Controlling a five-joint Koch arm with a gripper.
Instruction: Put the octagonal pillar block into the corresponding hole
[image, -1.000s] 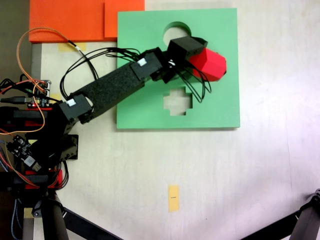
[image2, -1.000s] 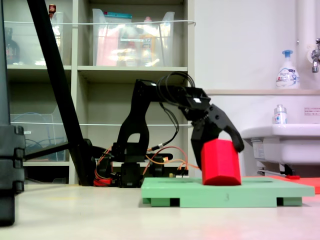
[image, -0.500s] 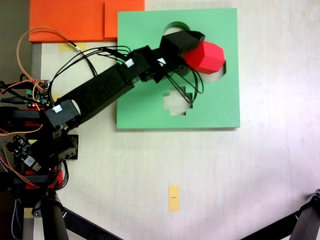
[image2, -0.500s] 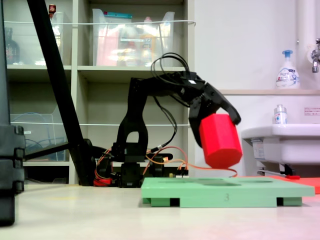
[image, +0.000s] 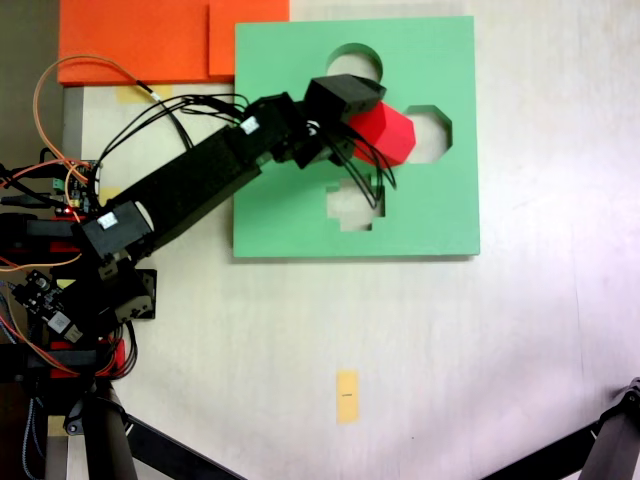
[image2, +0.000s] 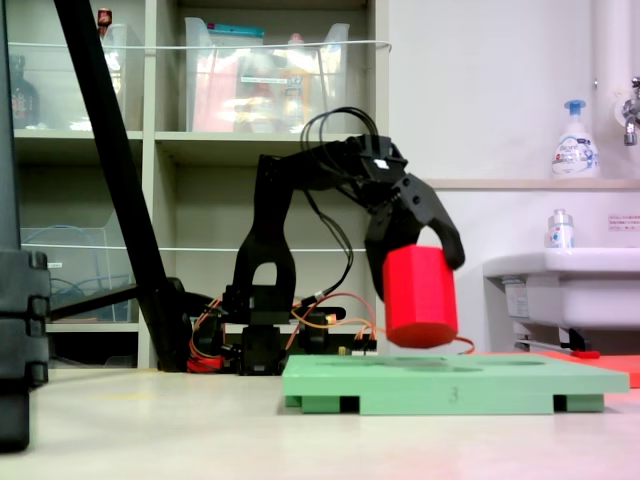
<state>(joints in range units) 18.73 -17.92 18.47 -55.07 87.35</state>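
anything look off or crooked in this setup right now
Nothing is damaged or spilled. The red block hangs in the hand slightly tilted, clear above the green board, beside the eight-sided hole rather than over it.

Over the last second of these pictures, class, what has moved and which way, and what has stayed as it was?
The hand, shut on the red octagonal block, lifted it off the green foam board and drew it back toward the arm's base. From above, the block has cleared the eight-sided cutout, which it covered before. The board, the orange sheets and the yellow tag stayed put.
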